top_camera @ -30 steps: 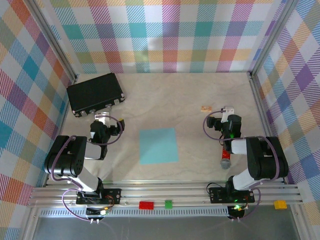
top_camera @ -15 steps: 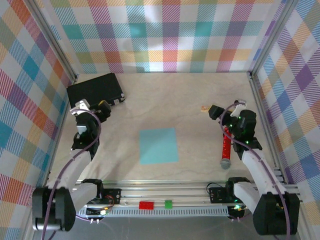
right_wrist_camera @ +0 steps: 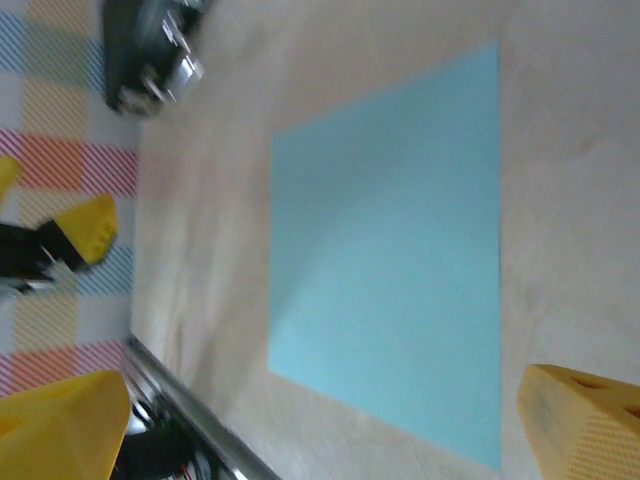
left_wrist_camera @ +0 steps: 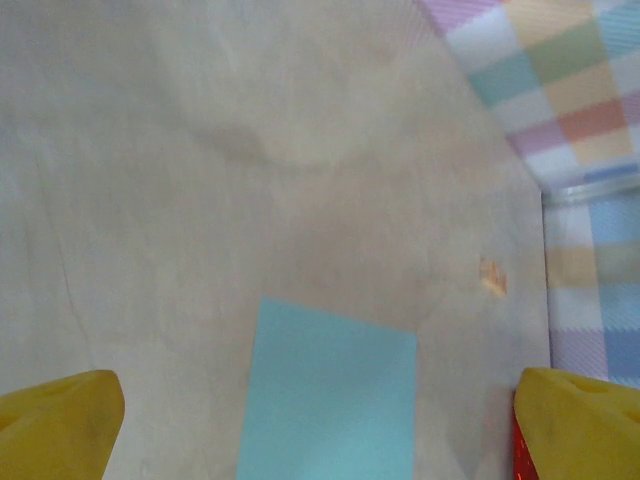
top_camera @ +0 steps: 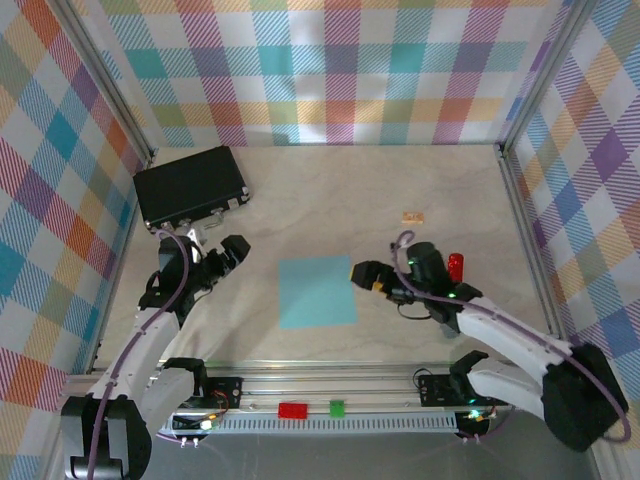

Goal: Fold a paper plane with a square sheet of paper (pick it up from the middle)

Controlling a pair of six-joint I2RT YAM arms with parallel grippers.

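**A:** Where's the thin light turquoise-blue square sheet of paper [top_camera: 317, 291]?

**B:** It lies flat and unfolded on the pale marbled table [top_camera: 400, 180], a little toward 6 o'clock from the centre in the top view. Nothing touches it. The left gripper [top_camera: 224, 262] is at its 9 o'clock and well apart from it. The right gripper [top_camera: 366, 277] is at its 3 o'clock, just beside the edge.

**A:** And the jaws?

**B:** Both are spread wide and empty. The left wrist view shows the yellow pads [left_wrist_camera: 60, 425] at opposite corners of the frame with the sheet between and beyond them.

**A:** What worries you?

**B:** The sheet is thin and lies flush, so I judge there's no raised edge to catch. Pads coming down on the middle may skid instead of pinching. That could push it toward the metal rail [top_camera: 330, 380] at 6 o'clock or bunch it into a stray wrinkle. A wrinkle would spoil every crease of the plane.

**A:** Anything else?

**B:** If both arms aim for the middle, their fingers could clash. The clutter looks safe. The black rectangular case [top_camera: 190, 185] is at 10 o'clock and the small tan scrap [top_camera: 412, 216] at 1 o'clock. The red tube with a grey end is at 3 o'clock behind the right wrist, where a backward swing might knock it.
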